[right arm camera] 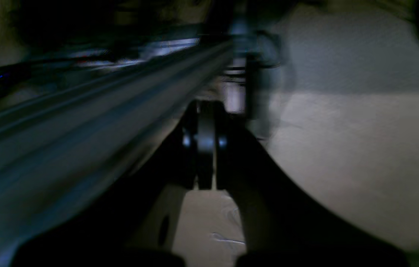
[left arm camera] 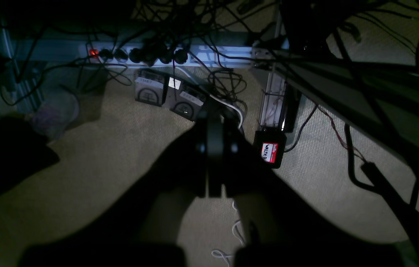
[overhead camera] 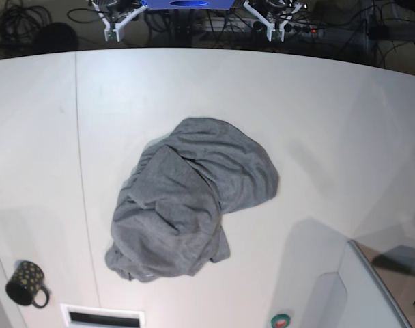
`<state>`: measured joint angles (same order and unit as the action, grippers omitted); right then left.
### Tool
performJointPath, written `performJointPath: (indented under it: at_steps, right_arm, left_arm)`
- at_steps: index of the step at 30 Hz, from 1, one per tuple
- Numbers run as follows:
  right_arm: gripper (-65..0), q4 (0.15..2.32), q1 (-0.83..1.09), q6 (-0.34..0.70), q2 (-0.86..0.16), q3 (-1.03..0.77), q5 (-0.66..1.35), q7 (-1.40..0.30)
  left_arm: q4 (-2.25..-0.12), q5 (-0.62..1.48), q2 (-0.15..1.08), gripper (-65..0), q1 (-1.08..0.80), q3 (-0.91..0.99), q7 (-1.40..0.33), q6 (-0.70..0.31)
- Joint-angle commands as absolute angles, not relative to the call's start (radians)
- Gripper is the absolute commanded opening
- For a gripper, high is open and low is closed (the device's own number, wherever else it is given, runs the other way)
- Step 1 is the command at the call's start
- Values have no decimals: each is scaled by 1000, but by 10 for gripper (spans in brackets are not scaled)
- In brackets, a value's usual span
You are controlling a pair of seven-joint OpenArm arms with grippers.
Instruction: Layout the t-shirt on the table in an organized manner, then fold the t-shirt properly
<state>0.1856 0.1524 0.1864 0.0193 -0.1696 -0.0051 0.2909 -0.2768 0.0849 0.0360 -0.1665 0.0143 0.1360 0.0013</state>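
The t-shirt (overhead camera: 192,201) sits in a crumpled heap near the middle of the table (overhead camera: 330,109), grey fabric bunched and overlapping itself, sleeves and neckline not distinguishable. A thin dark seam (overhead camera: 84,171) runs near-to-far down the table left of the heap, not touching it. A black dotted mug (overhead camera: 26,282) stands at the near left corner, well apart from the shirt. Neither arm is over the table in the base view. The left gripper (left arm camera: 215,163) has its fingers pressed together with nothing between them, and hangs over carpet (left arm camera: 101,178) beside a power strip (left arm camera: 164,55), tangled cables and a small box with a red name tag (left arm camera: 269,152). The right gripper (right arm camera: 205,148) is likewise closed and empty, next to a blurred metal rail (right arm camera: 83,122) above carpet; that view is dark and smeared.
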Motion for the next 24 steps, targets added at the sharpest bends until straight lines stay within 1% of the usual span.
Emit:
performJointPath:
  at_steps: [1, 2, 6, 7, 8, 9, 10, 12, 14, 15, 16, 19, 20, 22, 24]
  right_arm:
    - [-650, 191, 170, 166, 16, -168, -1, 300]
    - [-650, 186, 170, 153, 16, -168, -1, 300]
    - [-647, 182, 168, 153, 19, -166, -4, 294]
    - [-641, 182, 168, 153, 19, -166, -4, 294]
    - [-612, 182, 168, 153, 19, -166, -4, 292]
    - [-567, 182, 168, 153, 19, -166, -4, 291]
    - [-482, 182, 168, 153, 18, -166, -1, 282]
    - [-273, 182, 173, 153, 18, -173, 1, 269]
    - [-95, 182, 174, 153, 16, -170, 1, 269]
    - [-20, 182, 174, 154, 16, -166, -2, 268]
    - [0, 182, 174, 154, 16, -166, -2, 268]
    - [0, 182, 174, 154, 16, -166, -4, 268]
    - [-26, 182, 174, 154, 16, -166, -4, 268]
    - [-183, 182, 174, 154, 16, -166, -4, 268]
    - [-383, 182, 174, 154, 16, -166, -4, 268]
  left_arm:
    - [-278, 91, 36, -650, -173, 16, 140, 7]
    - [-278, 91, 36, -650, -173, 16, 140, 7]
    - [-275, 91, 36, -650, -173, 4, 139, 7]
    - [-275, 91, 36, -650, -173, 4, 134, 7]
    - [-275, 91, 36, -650, -173, 4, 133, 7]
    - [-275, 91, 36, -650, -173, 4, 133, 7]
    - [-275, 90, 36, -650, -173, 4, 133, 7]
    - [-274, 87, 36, -650, -173, 4, 133, 7]
    - [-274, 87, 36, -650, -173, 2, 133, 7]
    - [-274, 87, 36, -650, -174, 2, 133, 7]
    - [-274, 91, 36, -650, -176, 2, 136, 7]
    - [-274, 91, 36, -650, -182, 2, 139, 7]
    - [-274, 91, 36, -650, -183, 2, 139, 7]
    - [-274, 91, 36, -634, -185, 2, 139, 7]
    - [-274, 91, 36, -620, -185, 2, 139, 5]
